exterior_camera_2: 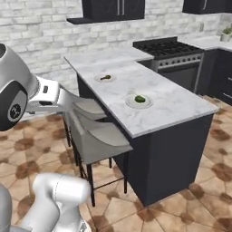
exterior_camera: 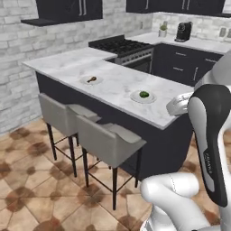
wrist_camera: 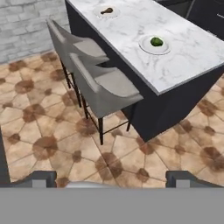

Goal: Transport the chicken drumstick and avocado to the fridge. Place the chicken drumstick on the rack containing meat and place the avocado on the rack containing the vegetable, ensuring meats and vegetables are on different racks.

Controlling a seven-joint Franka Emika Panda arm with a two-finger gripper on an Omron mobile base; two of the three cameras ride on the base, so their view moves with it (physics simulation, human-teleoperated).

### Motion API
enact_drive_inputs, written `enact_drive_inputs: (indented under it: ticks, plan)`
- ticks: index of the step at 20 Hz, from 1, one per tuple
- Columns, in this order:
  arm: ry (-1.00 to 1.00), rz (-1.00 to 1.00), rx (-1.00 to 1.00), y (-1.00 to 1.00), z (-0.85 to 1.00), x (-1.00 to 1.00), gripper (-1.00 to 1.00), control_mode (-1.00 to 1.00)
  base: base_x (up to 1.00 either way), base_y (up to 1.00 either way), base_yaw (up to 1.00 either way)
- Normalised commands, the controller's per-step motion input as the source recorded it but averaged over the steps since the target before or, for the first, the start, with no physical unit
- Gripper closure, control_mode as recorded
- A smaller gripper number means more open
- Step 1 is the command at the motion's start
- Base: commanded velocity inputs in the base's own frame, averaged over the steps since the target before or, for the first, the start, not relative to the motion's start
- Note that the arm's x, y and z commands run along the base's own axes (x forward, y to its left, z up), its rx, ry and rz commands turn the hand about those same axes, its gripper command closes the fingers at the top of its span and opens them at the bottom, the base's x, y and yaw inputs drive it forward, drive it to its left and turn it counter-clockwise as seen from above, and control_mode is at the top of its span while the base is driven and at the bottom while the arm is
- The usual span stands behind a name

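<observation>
Gripper (wrist_camera: pixel 112 178): wide open, empty; risk: arm clips stools (wrist_camera: pixel 103 85) reaching the chicken drumstick (wrist_camera: pixel 106 11) and avocado (wrist_camera: pixel 156 42) across the counter (wrist_camera: pixel 131 26).

Arm raised, folded; end effector (wrist_camera: pixel 111 178) empty, fingers (wrist_camera: pixel 41 178) spread wide, pointing forward-down.

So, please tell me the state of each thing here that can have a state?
chicken drumstick: lying on its own plate, untouched
avocado: sitting on a separate plate, untouched
gripper: open, empty, above the floor
two stools: upright beside the counter
</observation>
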Motion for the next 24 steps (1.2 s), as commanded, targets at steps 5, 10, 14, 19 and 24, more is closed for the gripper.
enact_drive_inputs:
  ticks: [5,10,14,19,24]
  plan:
    - [0.0,0.0,0.0,0.0,0.0,0.0,-1.0,1.0,0.07,-1.0,0.38]
    - [0.0,0.0,0.0,0.0,0.0,0.0,-1.0,1.0,0.14,-1.0,0.26]
    - [0.0,0.0,0.0,0.0,0.0,0.0,-1.0,1.0,0.24,-1.0,0.25]
    - [0.0,0.0,0.0,0.0,0.0,0.0,-1.0,1.0,0.4,-1.0,0.35]
    - [0.0,0.0,0.0,0.0,0.0,0.0,-1.0,1.0,0.22,-0.98,0.34]
